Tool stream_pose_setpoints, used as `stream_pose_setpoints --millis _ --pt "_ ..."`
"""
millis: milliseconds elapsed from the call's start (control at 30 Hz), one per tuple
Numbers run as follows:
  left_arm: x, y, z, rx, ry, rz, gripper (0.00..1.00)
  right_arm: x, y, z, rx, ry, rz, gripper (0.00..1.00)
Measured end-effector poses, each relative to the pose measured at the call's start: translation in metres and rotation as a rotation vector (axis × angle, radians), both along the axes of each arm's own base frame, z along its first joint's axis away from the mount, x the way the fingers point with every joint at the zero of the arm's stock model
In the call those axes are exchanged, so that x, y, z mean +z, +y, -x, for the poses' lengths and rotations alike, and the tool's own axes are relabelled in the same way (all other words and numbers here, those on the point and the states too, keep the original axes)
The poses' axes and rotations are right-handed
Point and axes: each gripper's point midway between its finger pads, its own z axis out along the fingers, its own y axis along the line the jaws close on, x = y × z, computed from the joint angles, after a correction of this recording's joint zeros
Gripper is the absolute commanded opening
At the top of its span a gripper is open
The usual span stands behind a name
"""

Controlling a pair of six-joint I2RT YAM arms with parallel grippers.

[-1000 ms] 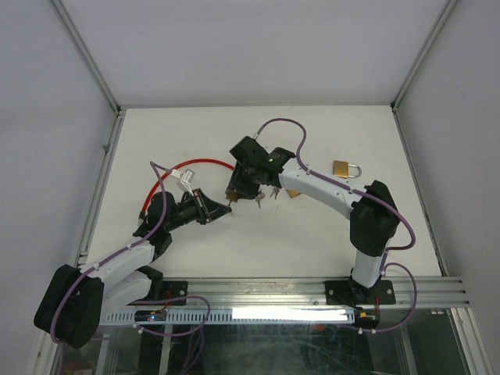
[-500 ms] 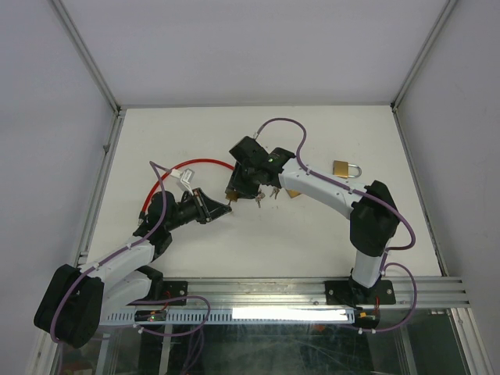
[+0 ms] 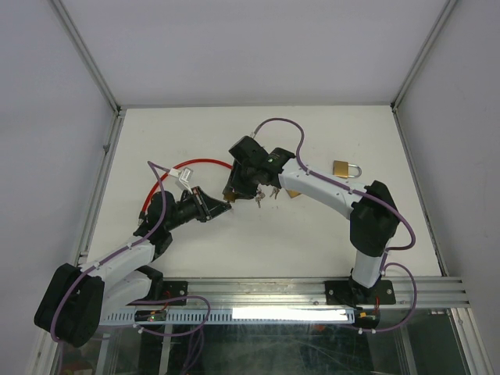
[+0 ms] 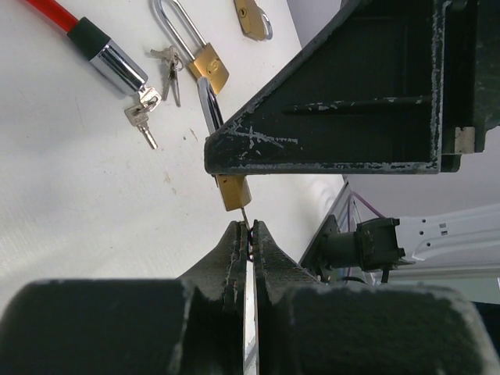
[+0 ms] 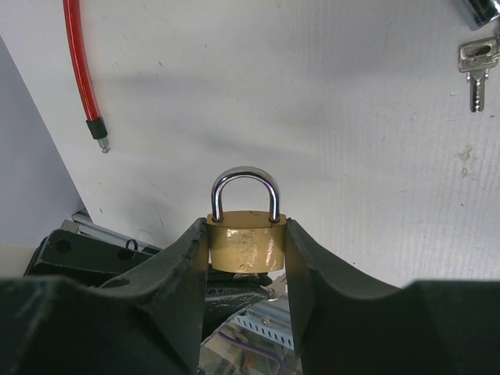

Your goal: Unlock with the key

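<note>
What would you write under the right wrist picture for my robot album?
The right end effector grips a brass padlock with a red cable and loose key on the white table behind.

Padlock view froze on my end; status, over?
Right gripper shut on padlock. Left gripper shut on key, tip at padlock's base. Nothing between them.

White desk point(image 3: 305, 242) lying matte, lightly scuffed. Pale grey back wall point(image 3: 258, 47), left wall point(image 3: 43, 156) and right wall point(image 3: 469, 156) closing in around it. Metal posts point(image 3: 86, 55) slanting up from far corners. Aluminium rail point(image 3: 426, 291) running along near edge; light strip point(image 3: 289, 314) glowing beneath; glass panel point(image 3: 273, 351) reflecting below.
</note>
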Motion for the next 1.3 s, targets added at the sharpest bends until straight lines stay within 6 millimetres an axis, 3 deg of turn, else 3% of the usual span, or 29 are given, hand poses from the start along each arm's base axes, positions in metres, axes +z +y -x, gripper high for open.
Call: stream_pose_setpoints --millis 500,767,1233,1300 --pt "-0.001 -0.005 -0.007 0.036 -0.014 -0.036 0.0 0.0 -0.005 -0.002 -0.022 -0.015 0.02 0.0" --pt "-0.004 -0.025 -0.001 0.069 -0.135 -0.266 0.0 -0.006 -0.022 0.004 -0.039 0.012 0.102 0.0" --pt "-0.008 -0.036 -0.002 0.175 -0.358 -0.61 0.0 -0.006 -0.034 0.004 -0.068 0.018 0.151 0.0" --pt "-0.008 -0.036 -0.003 0.185 -0.379 -0.64 0.05 -0.007 -0.035 0.004 -0.072 0.02 0.154 0.0"
